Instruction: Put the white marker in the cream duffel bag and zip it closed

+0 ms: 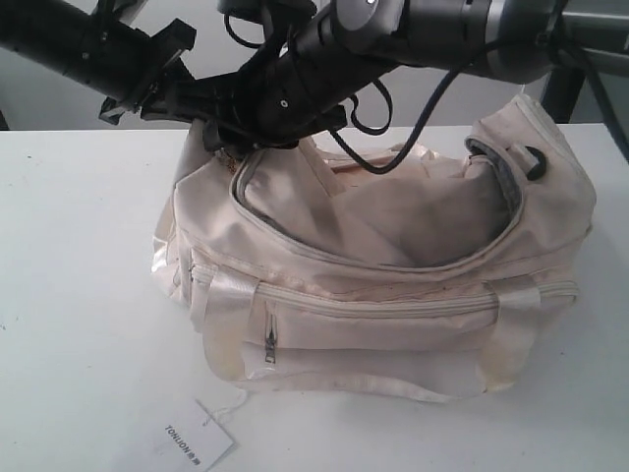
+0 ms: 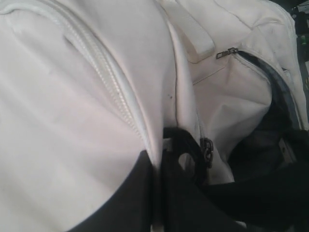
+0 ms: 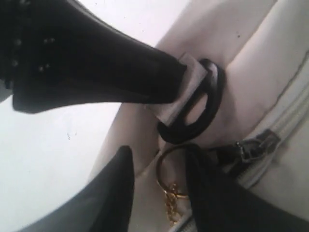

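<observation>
Exterior: bag (image 1: 393, 324) on table (image 1: 79, 295), top zip (image 1: 265, 228) open along its curve. Marker not seen, probably inside.
Left wrist: left gripper (image 2: 158, 145) pinches bag fabric at the end ring (image 2: 190, 145).
Right wrist: right gripper (image 3: 159, 153) is nearest the gold pull (image 3: 158, 169). Jaws apart, pull between them. Zip leads toward the far end.

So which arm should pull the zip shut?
Right. The right gripper is open with the gold ring pull between its fingers. The left gripper is clamped on the end of the cream duffel bag by the black end ring, anchoring it.
</observation>
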### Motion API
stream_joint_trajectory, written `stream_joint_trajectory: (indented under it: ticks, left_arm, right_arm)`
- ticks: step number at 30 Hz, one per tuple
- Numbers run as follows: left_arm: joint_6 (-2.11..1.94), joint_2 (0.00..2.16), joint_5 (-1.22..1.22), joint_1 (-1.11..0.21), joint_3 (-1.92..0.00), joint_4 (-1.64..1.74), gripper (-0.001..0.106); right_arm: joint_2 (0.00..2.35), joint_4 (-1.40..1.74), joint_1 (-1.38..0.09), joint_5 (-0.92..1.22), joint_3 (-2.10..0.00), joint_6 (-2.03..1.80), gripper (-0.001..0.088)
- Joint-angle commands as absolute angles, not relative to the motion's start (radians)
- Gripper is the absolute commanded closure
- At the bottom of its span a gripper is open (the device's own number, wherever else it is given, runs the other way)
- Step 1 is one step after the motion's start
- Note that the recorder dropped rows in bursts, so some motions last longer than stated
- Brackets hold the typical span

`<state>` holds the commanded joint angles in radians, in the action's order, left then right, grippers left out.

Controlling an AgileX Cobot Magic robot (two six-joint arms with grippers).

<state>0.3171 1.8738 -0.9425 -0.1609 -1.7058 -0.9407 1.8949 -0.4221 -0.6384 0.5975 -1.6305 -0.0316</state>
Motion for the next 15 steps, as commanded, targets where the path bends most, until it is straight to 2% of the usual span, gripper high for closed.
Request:
stream_joint_trajectory:
  ticks: [5, 7, 11, 15]
  left_arm:
    - [0.317, 1.874, -0.953, -0.161, -1.706, -0.942, 0.105]
    - [0.317, 1.874, -0.956, -0.161, -1.706, -0.942, 0.105]
    - [0.317, 1.874, -0.96, -0.161, -1.706, -0.942, 0.105]
    - [0.317, 1.874, -0.962, -0.161, -1.706, -0.926, 0.105]
  right_arm:
    - [1.912, -0.429, -0.638, 0.601, -1.631, -0.058, 0.0538]
    - [1.908, -0.429, -0.638, 0.603, -1.631, -0.058, 0.0616]
    - [1.887, -0.429, -0.638, 0.61, -1.631, -0.069, 0.0856]
    - [1.857, -0.429, -0.638, 0.637, -1.631, -0.093, 0.0868]
